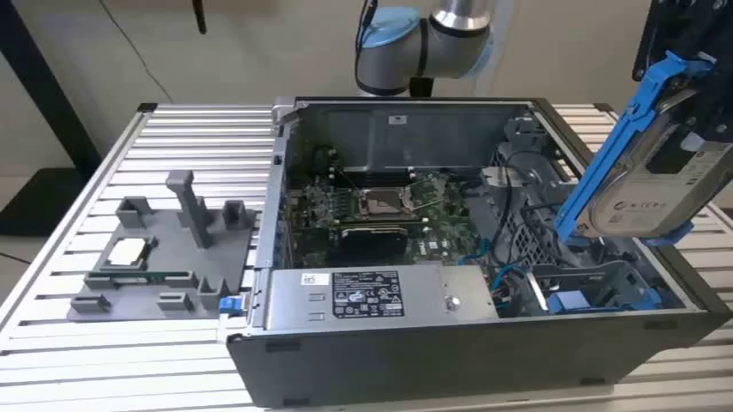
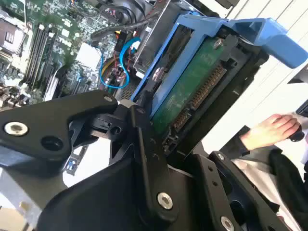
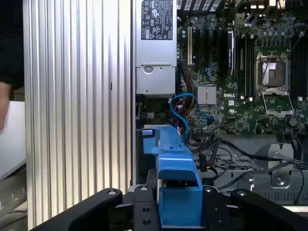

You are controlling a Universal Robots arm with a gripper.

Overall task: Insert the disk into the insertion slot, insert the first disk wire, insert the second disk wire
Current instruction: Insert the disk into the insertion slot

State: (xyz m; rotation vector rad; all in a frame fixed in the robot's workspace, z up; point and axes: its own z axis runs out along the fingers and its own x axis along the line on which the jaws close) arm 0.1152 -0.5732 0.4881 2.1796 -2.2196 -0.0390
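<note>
Above the ribbed table (image 1: pixel 189 129), the gripper (image 3: pixel 179 209), partly cut off, grips the tilted disk (image 1: pixel 655 184) tight

The robot arm (image 1: pixel 441 47) pairs silver-grey tubing with pale blue joint caps; its claw (image 3: pixel 179 207) is matte black linkage plates fastened by bright silver screws (image 2: pixel 165 200).
</note>
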